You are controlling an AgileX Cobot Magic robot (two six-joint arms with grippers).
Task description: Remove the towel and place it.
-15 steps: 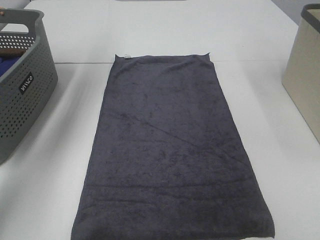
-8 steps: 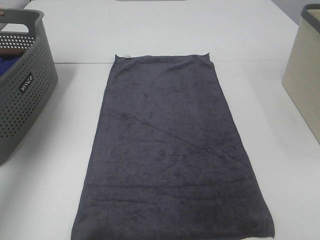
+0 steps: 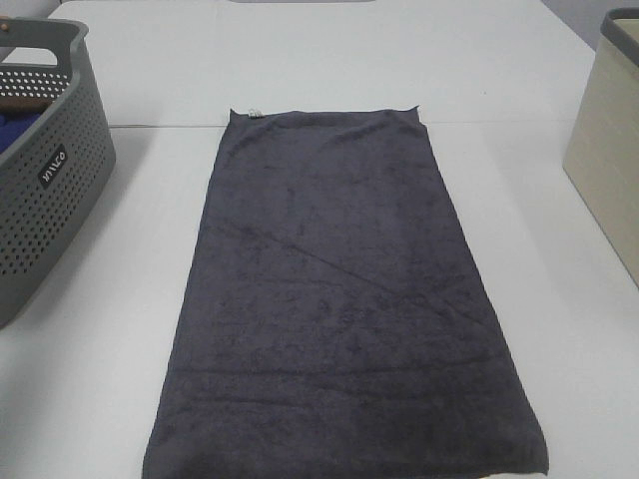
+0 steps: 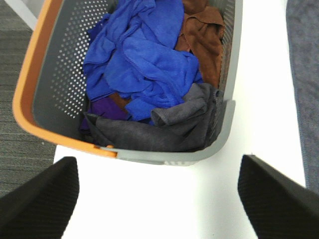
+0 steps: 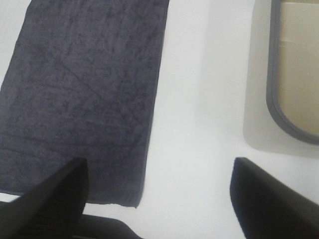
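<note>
Almost nothing changes across these views. At the grey basket (image 3: 45, 170) on the tabletop's left edge, the brown cloth (image 3: 22, 103) seen through its handle opening sits a touch lower, barely perceptibly.

Towel (image 3: 339, 299): dark charcoal grey, plain terry, no pattern; small white tag (image 3: 254, 112) at far left corner.
Table (image 3: 300, 60): white, plain.
Basket (image 3: 45, 210) at left: grey plastic, walls dotted with rows of round holes, white lettering on dark label; rim orange on one side in left wrist view.
Cloths inside basket: bright blue (image 4: 139, 59), rust brown (image 4: 204, 35), purple (image 4: 102, 107), dark grey (image 4: 164, 127).
Bin (image 3: 607, 140) at right: beige wall, dark grey rim.
Floor (image 4: 20, 74) beyond table: grey, fine ribbed pattern.
Gripper fingers (image 4: 40, 204): black.
</note>
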